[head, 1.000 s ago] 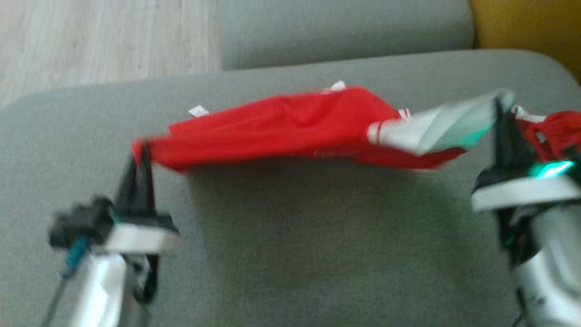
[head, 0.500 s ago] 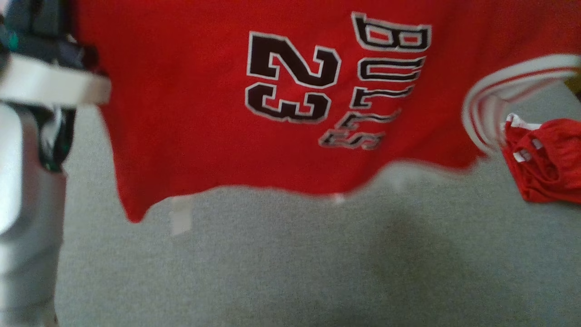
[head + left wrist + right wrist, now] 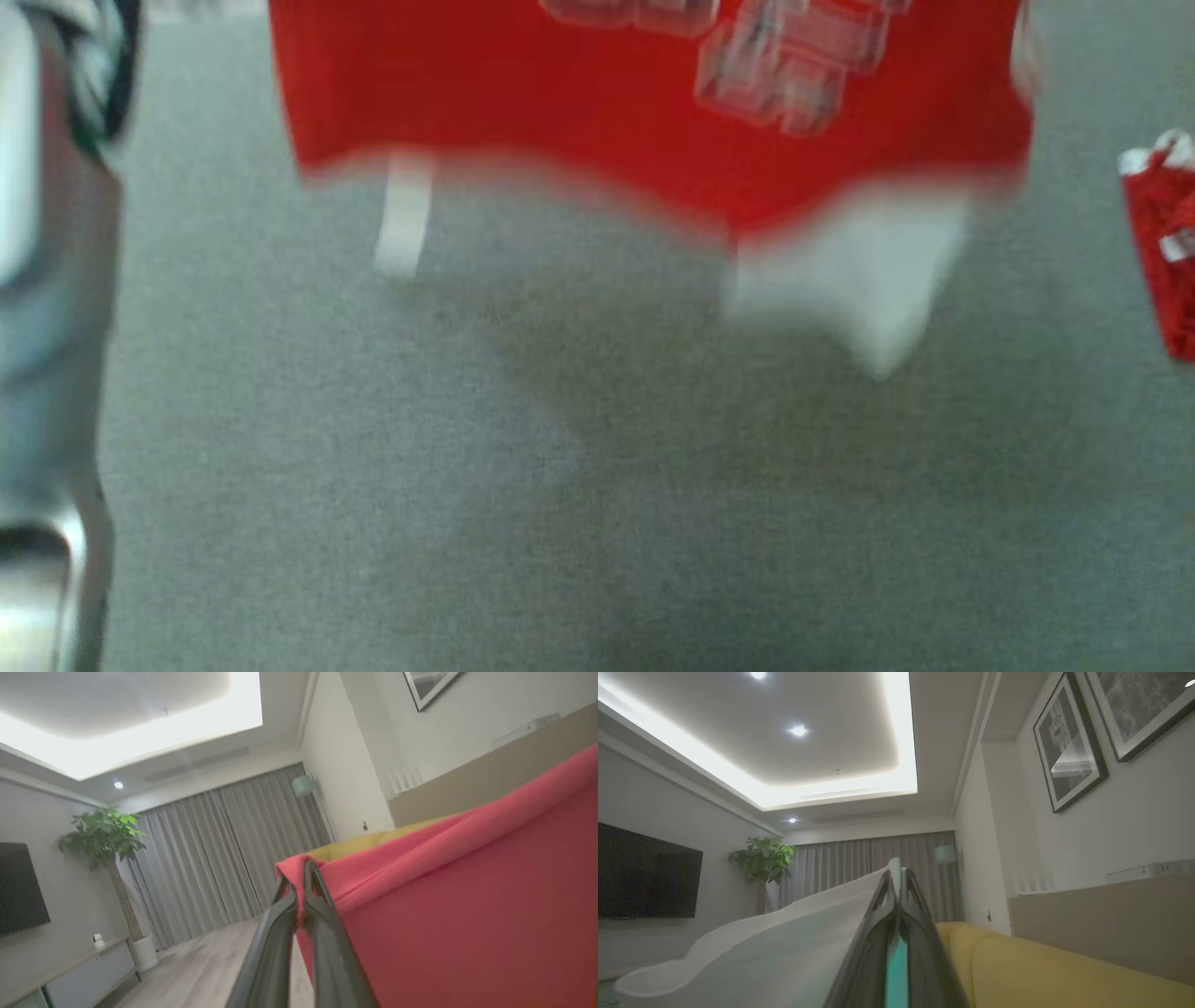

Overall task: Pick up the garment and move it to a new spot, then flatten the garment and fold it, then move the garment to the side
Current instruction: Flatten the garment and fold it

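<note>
**Red jersey held aloft over grey cushion**

Head view: the red fabric jersey [image 3: 644,103], its white-edged lettering blurred, hangs clear of the grey upholstered cushion [image 3: 560,523], over the far part of it. A narrow white tag [image 3: 403,219] and a broad white panel [image 3: 854,271] dangle below its hem. A second, crumpled red garment [image 3: 1162,266] lies toward the cushion's right side, well apart from the jersey. My pale left forearm [image 3: 47,280] rises at the left.

Left wrist view: my left gripper [image 3: 297,876] points about level across the room, jaws pinched on a corner of the jersey [image 3: 467,905], which falls away to my right. Grey curtains [image 3: 224,858] and a potted green tree [image 3: 105,840] stand behind.

Right wrist view: my right gripper [image 3: 899,879] has its jaws pressed together on a white fold of cloth [image 3: 784,947]. A yellow sofa [image 3: 1041,970] sits below two framed pictures [image 3: 1069,742].
</note>
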